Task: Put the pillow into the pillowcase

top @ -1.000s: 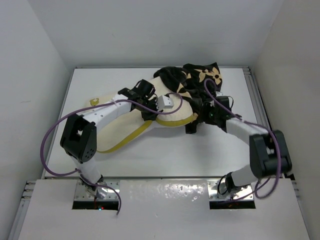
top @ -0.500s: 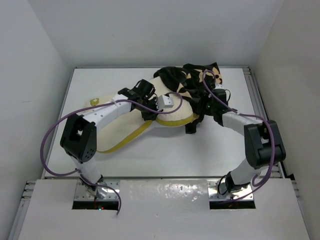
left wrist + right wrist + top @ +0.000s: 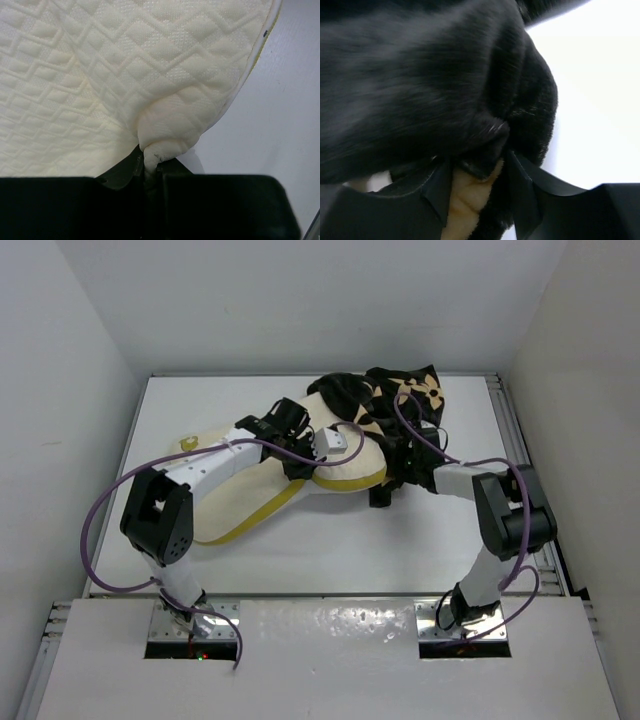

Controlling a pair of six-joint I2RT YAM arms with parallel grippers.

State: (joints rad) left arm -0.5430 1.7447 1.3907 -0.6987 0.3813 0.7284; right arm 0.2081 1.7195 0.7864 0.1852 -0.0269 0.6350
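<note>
- Since a second before, the right arm's elbow had swung inward from the worktop's right edge, while the left arm and pillow (image 3: 235, 508) stayed put.
- I counted one pillow and one pillowcase (image 3: 415, 392) on the white worktop (image 3: 330, 550).
- The pillow was cream, diamond-quilted and mustard-banded. Its long axis ran from the near-left toward the far-right corner, where it met the pillowcase.
- The pillowcase was black plush with tan flowers, bunched near the far-right corner.
- The left gripper (image 3: 150, 167) pinched a fold of the pillow.
- The right gripper (image 3: 480, 172) was closing on a black fold of the pillowcase.
</note>
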